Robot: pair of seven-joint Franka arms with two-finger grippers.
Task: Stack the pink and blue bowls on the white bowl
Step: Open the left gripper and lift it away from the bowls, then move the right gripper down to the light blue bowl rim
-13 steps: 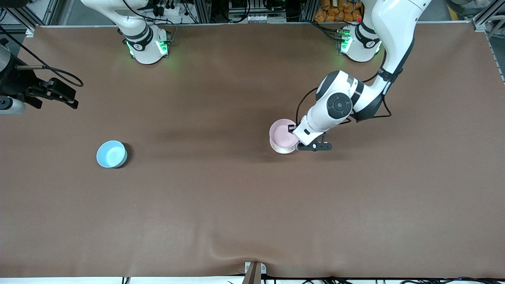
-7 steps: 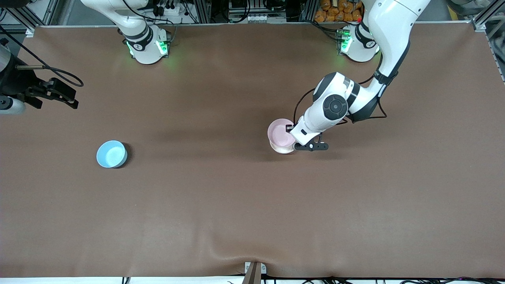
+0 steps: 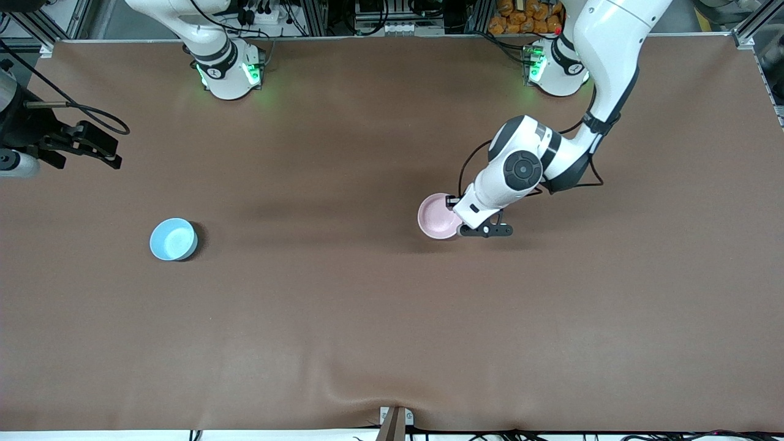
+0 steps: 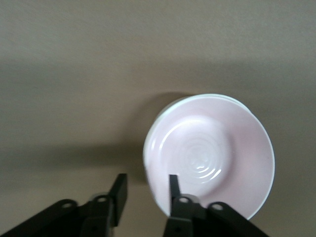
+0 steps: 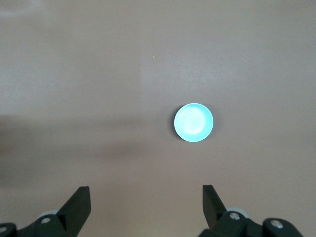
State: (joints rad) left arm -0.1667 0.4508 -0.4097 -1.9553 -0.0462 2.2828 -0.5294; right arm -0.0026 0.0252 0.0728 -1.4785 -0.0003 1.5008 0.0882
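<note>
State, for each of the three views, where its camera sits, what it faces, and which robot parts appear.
Front: high across the table, facing both arms' bases, pink bowl and blue bowl.
Left wrist: on that arm, facing down at the pink bowl; left pincer open at its rim.
Right wrist: high above the blue bowl; right pincer open.
Shared: each wrist view's bowl also appears in front.

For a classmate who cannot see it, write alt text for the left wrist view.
A pale pink bowl sits nested in a white bowl, of which only a thin rim shows, on a plain brown table. The left end effector has its two dark fingers parted astride the pink bowl's rim.
</note>
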